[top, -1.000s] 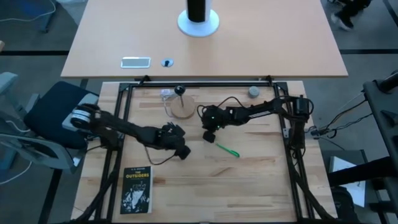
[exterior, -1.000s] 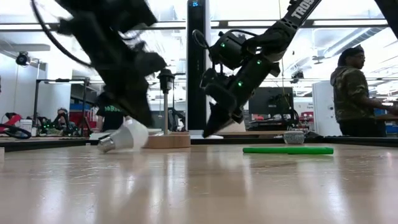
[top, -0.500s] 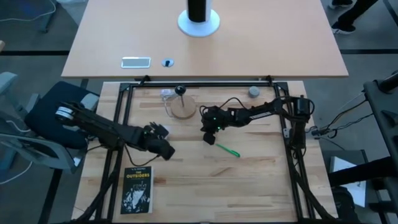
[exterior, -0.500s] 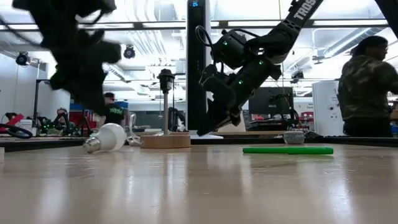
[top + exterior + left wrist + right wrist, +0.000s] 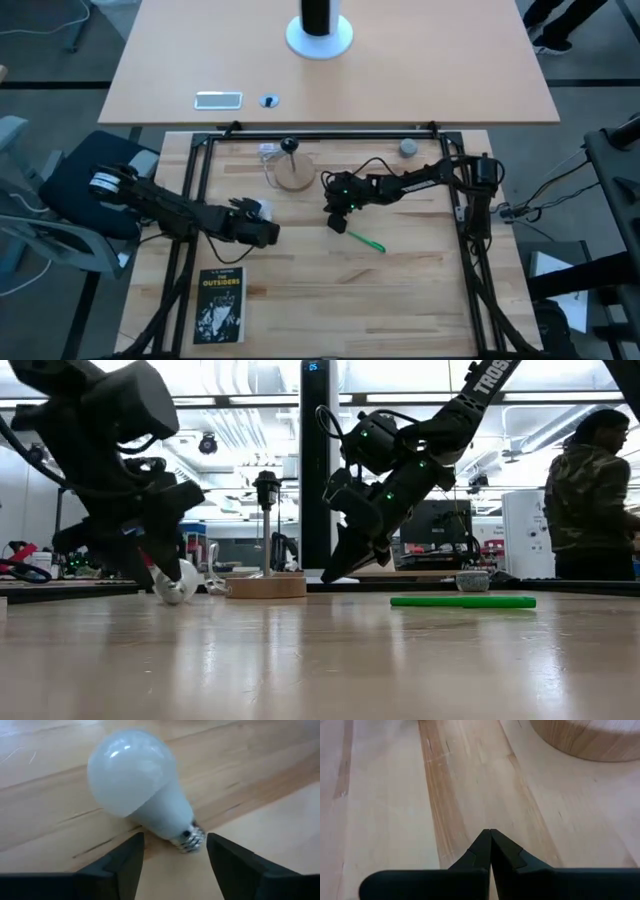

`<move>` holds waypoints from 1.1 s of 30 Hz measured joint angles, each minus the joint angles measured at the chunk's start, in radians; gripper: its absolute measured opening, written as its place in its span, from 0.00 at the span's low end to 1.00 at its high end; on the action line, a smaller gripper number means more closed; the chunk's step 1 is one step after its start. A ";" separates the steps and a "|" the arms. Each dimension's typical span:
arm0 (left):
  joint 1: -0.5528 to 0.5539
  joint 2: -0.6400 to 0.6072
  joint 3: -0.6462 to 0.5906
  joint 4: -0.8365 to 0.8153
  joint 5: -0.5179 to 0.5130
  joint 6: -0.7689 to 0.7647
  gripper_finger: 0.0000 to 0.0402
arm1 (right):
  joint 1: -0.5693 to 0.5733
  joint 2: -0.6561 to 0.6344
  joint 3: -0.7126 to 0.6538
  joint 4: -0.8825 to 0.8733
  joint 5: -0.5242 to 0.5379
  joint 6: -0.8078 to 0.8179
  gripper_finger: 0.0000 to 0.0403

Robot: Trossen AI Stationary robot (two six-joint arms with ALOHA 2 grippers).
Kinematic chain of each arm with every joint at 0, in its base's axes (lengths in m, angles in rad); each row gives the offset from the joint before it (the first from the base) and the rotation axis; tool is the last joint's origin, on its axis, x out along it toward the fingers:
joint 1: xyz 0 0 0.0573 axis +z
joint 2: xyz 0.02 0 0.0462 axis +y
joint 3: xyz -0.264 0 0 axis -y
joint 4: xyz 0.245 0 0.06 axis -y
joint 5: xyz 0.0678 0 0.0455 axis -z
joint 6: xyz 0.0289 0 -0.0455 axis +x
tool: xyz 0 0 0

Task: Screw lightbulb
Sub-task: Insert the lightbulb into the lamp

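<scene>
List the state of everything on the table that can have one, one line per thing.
lightbulb: lying on its side on the wood, not held.
left gripper: open, fingers either side of the bulb's threaded base.
right gripper: shut, empty, above bare wood.
lamp stand: upright on its round wooden base, socket empty.
green pen: lying flat.
book: closed, lying cover up.

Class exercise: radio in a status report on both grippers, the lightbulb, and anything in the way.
Left gripper open, fingers either side of the lightbulb base. Bulb lying on the table, not gripped. Right gripper shut, waiting near the wooden lamp base. Nothing blocking.
</scene>
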 joint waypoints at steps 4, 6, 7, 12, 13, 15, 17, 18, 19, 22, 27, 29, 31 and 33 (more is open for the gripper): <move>0.008 0.000 -0.025 0.032 -0.004 -0.007 0.53 | 0.000 0.000 0.000 0.001 0.000 -0.001 0.00; 0.011 0.000 -0.026 0.031 -0.011 -0.017 0.53 | -0.001 0.000 0.000 0.002 0.000 -0.001 0.00; 0.012 0.000 -0.025 0.035 -0.026 -0.022 0.53 | -0.002 0.000 0.000 0.007 0.000 -0.001 0.00; 0.012 0.000 -0.023 0.072 -0.084 0.017 0.52 | -0.005 0.000 0.000 0.020 0.000 -0.001 0.00; 0.012 0.000 -0.023 0.088 -0.089 0.044 0.52 | -0.005 0.000 0.000 0.021 0.000 -0.001 0.00; 0.012 0.000 -0.023 0.134 -0.094 0.092 0.52 | -0.005 0.000 0.000 0.021 0.000 -0.001 0.00; 0.014 0.000 -0.025 0.181 -0.098 0.138 0.52 | -0.005 0.000 0.000 0.021 0.000 -0.001 0.00; 0.015 0.000 -0.025 0.203 -0.099 0.170 0.52 | -0.005 0.000 0.000 0.021 0.000 -0.001 0.00; 0.015 0.000 -0.026 0.230 -0.098 0.205 0.52 | -0.005 0.000 0.000 0.021 0.000 -0.001 0.00; 0.015 0.013 -0.023 0.277 -0.063 0.355 0.52 | -0.005 0.000 0.000 0.022 0.000 -0.001 0.00; 0.016 0.056 -0.023 0.264 -0.053 0.530 0.52 | -0.005 0.000 0.000 0.021 0.000 -0.001 0.00; 0.016 0.066 -0.024 0.260 -0.052 0.566 0.52 | -0.005 0.000 0.000 0.020 0.000 0.000 0.00; 0.019 0.075 -0.024 0.268 -0.053 0.577 0.52 | -0.005 0.000 0.000 0.020 0.000 0.002 0.00; 0.022 0.081 -0.024 0.272 -0.053 0.575 0.52 | -0.005 0.000 0.000 0.020 0.000 0.003 0.00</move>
